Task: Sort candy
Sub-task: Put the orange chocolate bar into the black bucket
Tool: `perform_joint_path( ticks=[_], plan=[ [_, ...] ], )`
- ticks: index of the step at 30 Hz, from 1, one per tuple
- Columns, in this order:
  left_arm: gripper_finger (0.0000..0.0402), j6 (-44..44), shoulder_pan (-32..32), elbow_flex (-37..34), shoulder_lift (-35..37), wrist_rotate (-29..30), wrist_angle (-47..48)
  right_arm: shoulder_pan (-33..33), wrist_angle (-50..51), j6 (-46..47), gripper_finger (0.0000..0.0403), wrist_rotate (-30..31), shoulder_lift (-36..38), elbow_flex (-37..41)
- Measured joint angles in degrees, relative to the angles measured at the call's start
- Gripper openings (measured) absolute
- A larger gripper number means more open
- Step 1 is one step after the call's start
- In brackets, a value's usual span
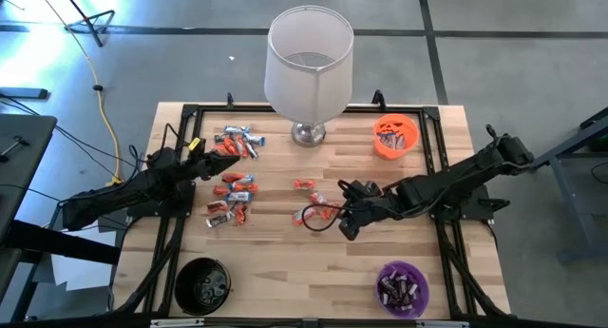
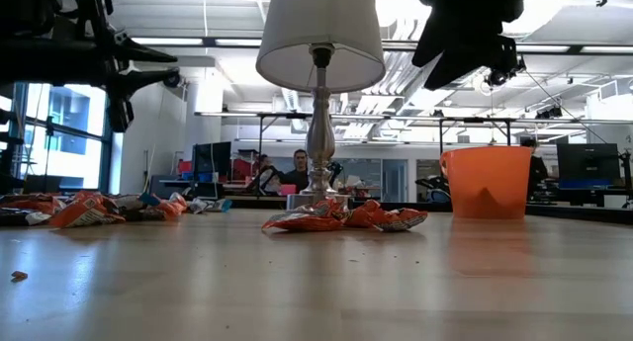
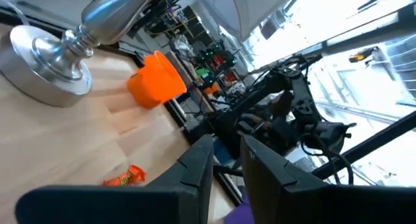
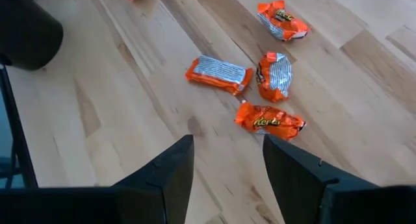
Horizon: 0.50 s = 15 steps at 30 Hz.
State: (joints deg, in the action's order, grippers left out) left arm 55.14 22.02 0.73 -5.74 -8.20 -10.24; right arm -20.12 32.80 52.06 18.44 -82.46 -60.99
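My left gripper (image 1: 211, 158) hangs nearly closed and empty beside the left pile of candy (image 1: 233, 187), waiting. My right gripper (image 4: 227, 160) is spread open, empty, above the orange wrappers mid-table: I judge I'm lining up a pick. The nearest bar (image 4: 270, 120) lies flat just ahead of my fingertips, its long axis running crosswise to my reach. Next I should descend, straddling its short width.

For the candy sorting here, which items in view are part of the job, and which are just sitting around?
Part of the job:
- candy scattered on the table
- orange bowl, purple bowl, black bowl
- right gripper, open above orange candies
- left gripper, over the left pile

Just sitting around:
- lamp
- yellow cable on the floor
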Motion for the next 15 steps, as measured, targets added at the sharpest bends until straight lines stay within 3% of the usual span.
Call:
perform_joint_path(
  ticks=[10, 15],
  plan=[
    [0.0064, -9.12, 0.02, 0.00, 0.00, 0.39, -0.20, 0.26, 0.00, -0.05, 0.0180, 0.62, 0.01, 0.00],
    [0.0065, -9.19, 0.02, 0.00, 0.00, 0.98, -0.20, 0.26, -0.01, -0.05, 0.0180, 0.64, 0.02, 0.00]
  ],
)
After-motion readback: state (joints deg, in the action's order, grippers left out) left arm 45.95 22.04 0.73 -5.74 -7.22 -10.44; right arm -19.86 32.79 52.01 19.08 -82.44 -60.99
